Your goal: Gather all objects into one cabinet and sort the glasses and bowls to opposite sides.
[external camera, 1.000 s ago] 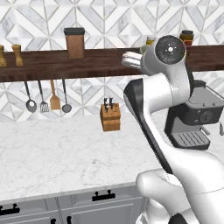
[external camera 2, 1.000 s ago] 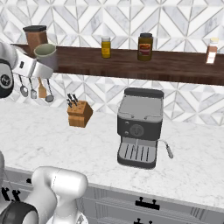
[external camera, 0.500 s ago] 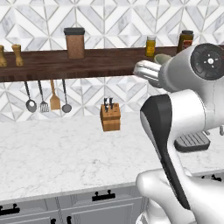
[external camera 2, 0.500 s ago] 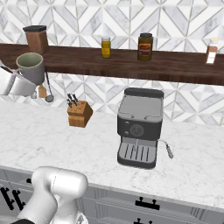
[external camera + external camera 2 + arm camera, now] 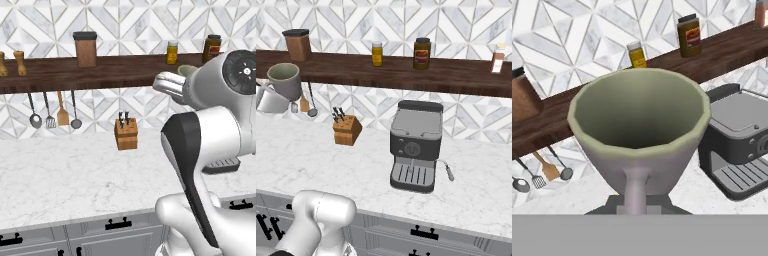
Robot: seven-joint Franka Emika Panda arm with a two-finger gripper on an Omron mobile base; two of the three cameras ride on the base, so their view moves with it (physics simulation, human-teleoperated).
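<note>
Over the last second the arm has drawn back from the dark wooden wall shelf (image 5: 406, 75), carrying a grey mug (image 5: 639, 130) with a pale green inside; in the right base view the mug (image 5: 285, 80) has drifted a little further along, and it now hangs high above the left end of the marble tabletop (image 5: 371, 165), level with the shelf and upright. The gripper (image 5: 637, 207) is clenched on the mug's handle, whose stem runs down to it in the hand view. That reads as a carry in progress: one mug is lifted and on its way, probably toward the cabinet, while the sorting itself is not yet done. Much is hidden. The grey wall cabinet lies outside these views, as do the other two mugs and the bowl, so how far the gathering has come cannot be judged. In the left base view the arm's white body covers most of the mug (image 5: 186, 70), leaving just its rim, and also most of the espresso machine (image 5: 413, 145). The fingertips themselves are cut off below the handle.
</note>
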